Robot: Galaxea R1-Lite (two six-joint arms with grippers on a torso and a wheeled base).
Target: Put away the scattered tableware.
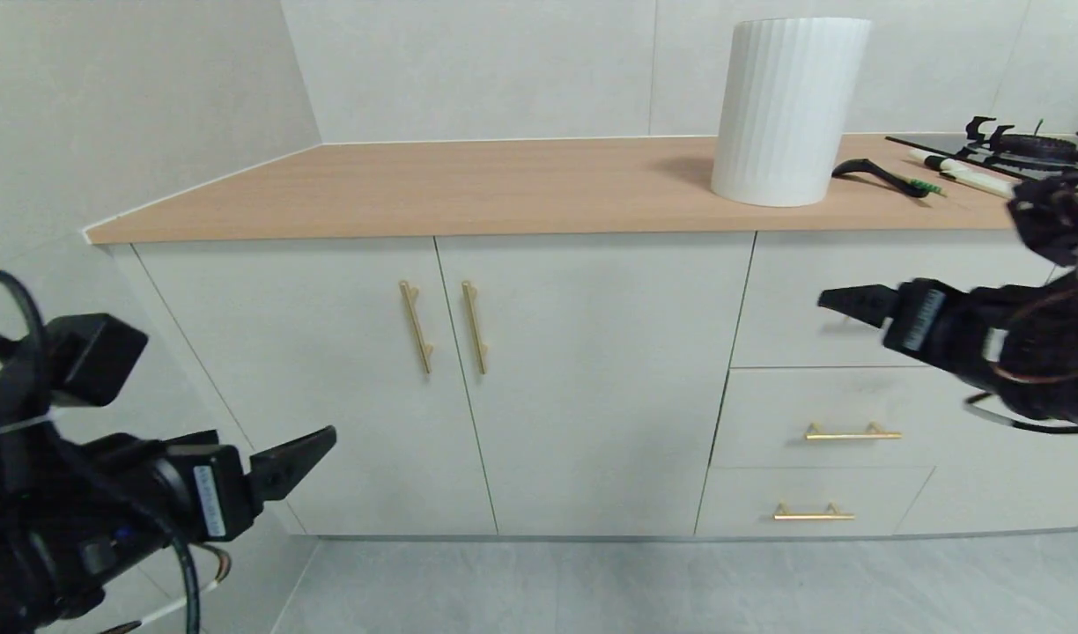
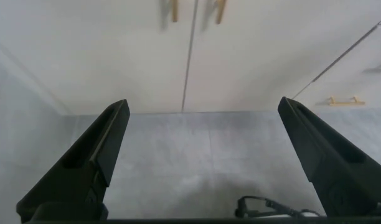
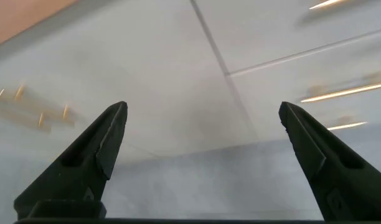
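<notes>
On the wooden countertop [image 1: 468, 185] stands a tall white ribbed holder [image 1: 790, 110]. Just right of it lie scattered utensils: a black curved-handled one [image 1: 878, 174] and a white-handled one [image 1: 963, 177]. My right gripper [image 1: 834, 301] hangs open in front of the top drawer, below the counter edge and below the utensils, holding nothing; its wrist view shows the gripper [image 3: 203, 112] facing the cabinet fronts. My left gripper [image 1: 314, 445] is open and empty, low at the left near the floor, and in its wrist view the gripper [image 2: 203, 109] faces the cabinet base.
Two cabinet doors with gold handles [image 1: 416, 326] sit below the counter, with drawers [image 1: 852, 433] to their right. A black stove burner [image 1: 1032, 145] is at the far right of the counter. Walls close off the left corner. Grey floor [image 1: 636, 590] lies in front.
</notes>
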